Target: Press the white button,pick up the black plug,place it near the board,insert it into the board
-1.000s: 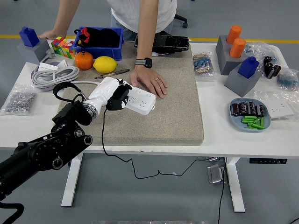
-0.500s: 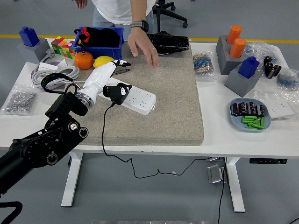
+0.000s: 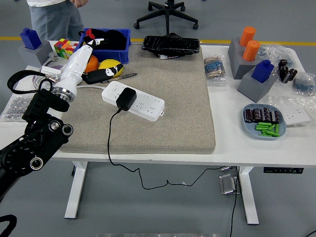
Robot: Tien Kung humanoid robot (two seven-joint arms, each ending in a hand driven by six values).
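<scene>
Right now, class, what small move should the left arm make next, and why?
Probably just draw the left hand back to rest at the table's left edge. The plug sits seated in the strip on the mat, and the hand is off it, holding nothing, so nothing looks left to do.

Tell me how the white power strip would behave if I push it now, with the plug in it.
The white power strip lies flat on the felt-like mat, so it would probably drag, not glide. The black plug is seated with its cord hanging off the table edge; that may tug or pivot it.
</scene>
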